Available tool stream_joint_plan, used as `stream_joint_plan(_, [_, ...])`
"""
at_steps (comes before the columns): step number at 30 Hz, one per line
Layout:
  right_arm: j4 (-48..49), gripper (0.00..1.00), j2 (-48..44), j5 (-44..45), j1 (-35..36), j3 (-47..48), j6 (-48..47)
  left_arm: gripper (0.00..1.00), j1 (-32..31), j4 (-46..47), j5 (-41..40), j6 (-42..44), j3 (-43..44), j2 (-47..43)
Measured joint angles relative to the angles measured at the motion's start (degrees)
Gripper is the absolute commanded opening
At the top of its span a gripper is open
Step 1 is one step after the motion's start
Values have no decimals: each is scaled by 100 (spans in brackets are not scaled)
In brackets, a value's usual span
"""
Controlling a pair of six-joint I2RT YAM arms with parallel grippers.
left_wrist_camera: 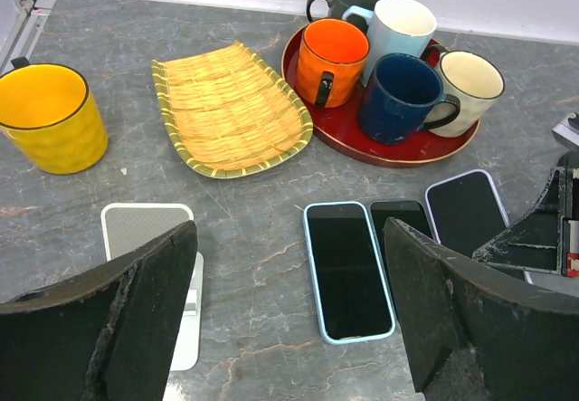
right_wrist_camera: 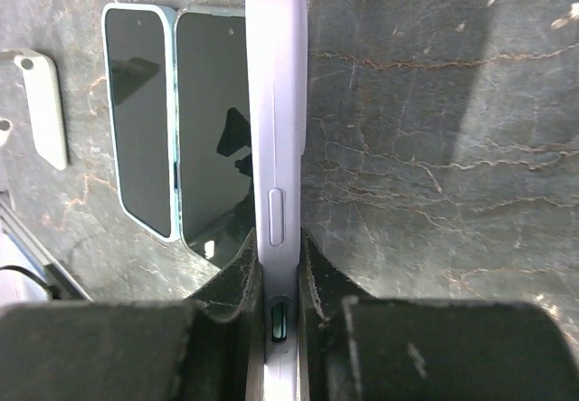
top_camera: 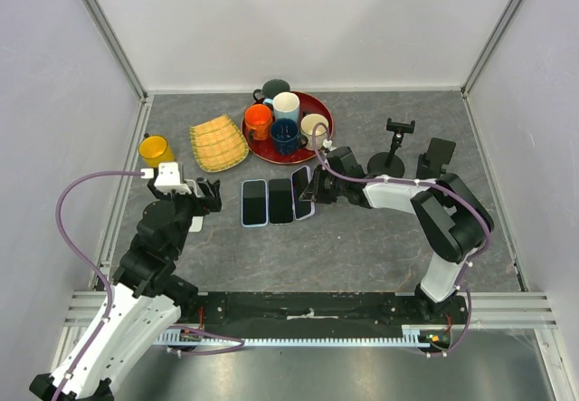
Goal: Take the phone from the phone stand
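Pinching lavender phone [right_wrist_camera: 276, 147] on edge — right gripper [right_wrist_camera: 279, 265] | left gripper [left_wrist_camera: 289, 238] spread near white stand [left_wrist_camera: 145, 229]

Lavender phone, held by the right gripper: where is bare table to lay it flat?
Free: the table nearer the arm bases than the blue-cased phone and dark phone. Crowded: behind them, red tray and bamboo dish.

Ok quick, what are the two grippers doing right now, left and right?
Left gripper: open, holding nothing.
Right gripper: shut on the lavender phone.
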Motion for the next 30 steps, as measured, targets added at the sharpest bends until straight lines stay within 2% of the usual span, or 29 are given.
stream_joint_plan(9, [376,0,214,-184,26,-2,616,89,0,79,31,118,0,105])
stream_joint_plan(15, [498,9,214,-94,28,-111,680,89,0,107,68,118,0,136])
stream_joint_plan(19, [529,10,240,-146,22,-114,614,88,0,109,155,118,0,186])
stream_joint_plan(21, [577,16,289,-210,-2,-109,605,88,0,109,197,118,0,205])
stream_joint_plan(22, [592,25,304,-247,-20,-109,608,88,0,109,203,118,0,210])
stream_joint_plan(25, [614,38,308,-249,-26,-111,612,88,0,109,205,118,0,216])
stream_joint_plan(28, [529,46,308,-111,11,-179,505,88,0,109,205,118,0,216])
stream_joint_plan(30, [474,48,308,-63,9,-227,459,88,0,109,205,118,0,216])
